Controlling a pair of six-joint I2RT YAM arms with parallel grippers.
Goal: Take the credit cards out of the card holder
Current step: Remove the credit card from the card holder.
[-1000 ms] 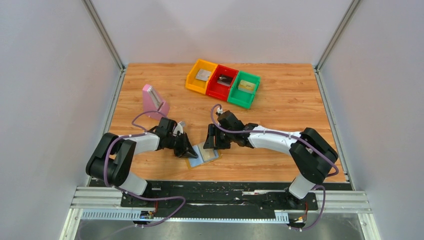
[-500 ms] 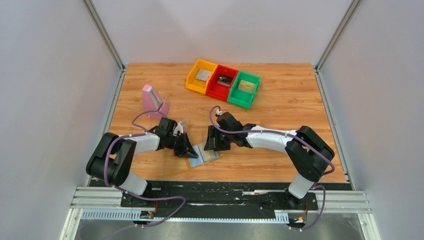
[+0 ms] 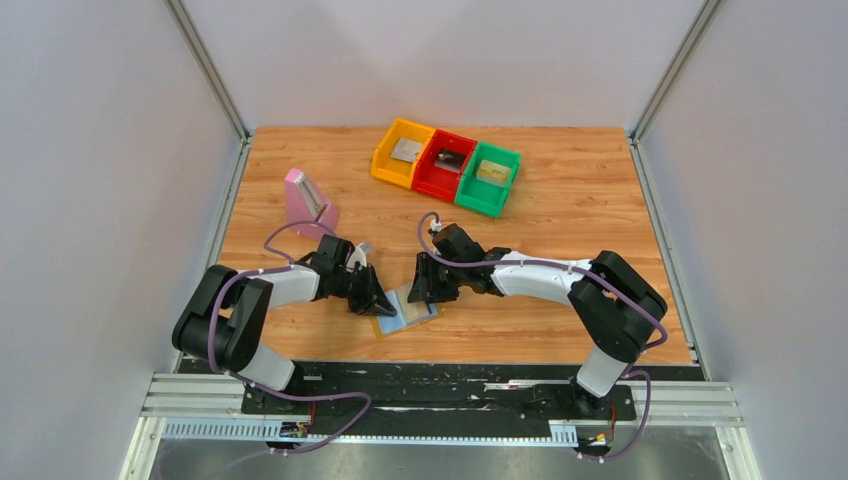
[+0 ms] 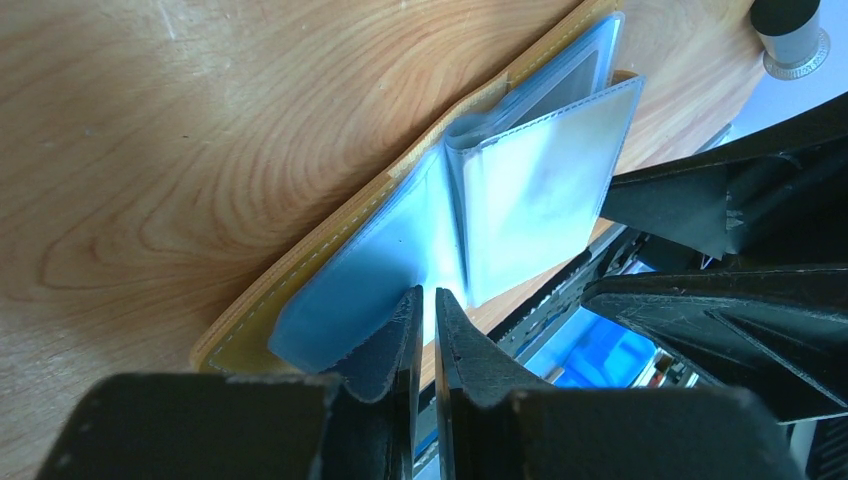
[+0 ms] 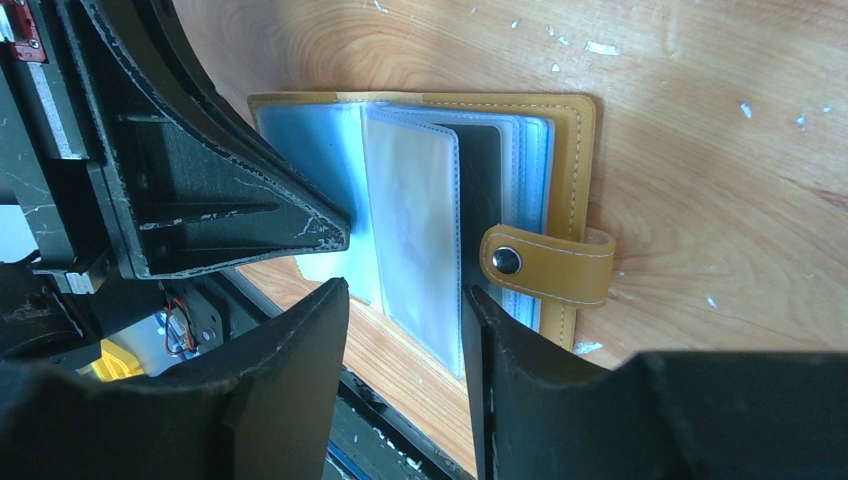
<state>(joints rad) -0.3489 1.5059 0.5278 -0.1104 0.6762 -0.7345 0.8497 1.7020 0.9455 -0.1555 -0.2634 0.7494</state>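
The card holder (image 3: 405, 310) lies open near the table's front edge, mustard outside (image 5: 575, 150), with light blue sleeves (image 4: 400, 230). One clear sleeve (image 5: 410, 240) stands up from the spine, with a dark grey credit card (image 5: 482, 180) just behind it. My right gripper (image 5: 403, 295) (image 3: 420, 290) is open, with its jaws on either side of that raised sleeve. My left gripper (image 4: 426, 300) (image 3: 375, 302) is shut to a thin slit, its tips resting on the holder's left blue page. The tan snap tab (image 5: 545, 265) lies over the right edge.
Yellow (image 3: 402, 152), red (image 3: 445, 163) and green (image 3: 489, 178) bins stand in a row at the back, each with a card in it. A pink block (image 3: 308, 200) stands at the back left. The black front rail (image 3: 440, 372) runs just past the holder.
My right gripper's jaws have narrowed around the raised sleeve, and that arm has edged slightly left. The left gripper and the holder have not moved.
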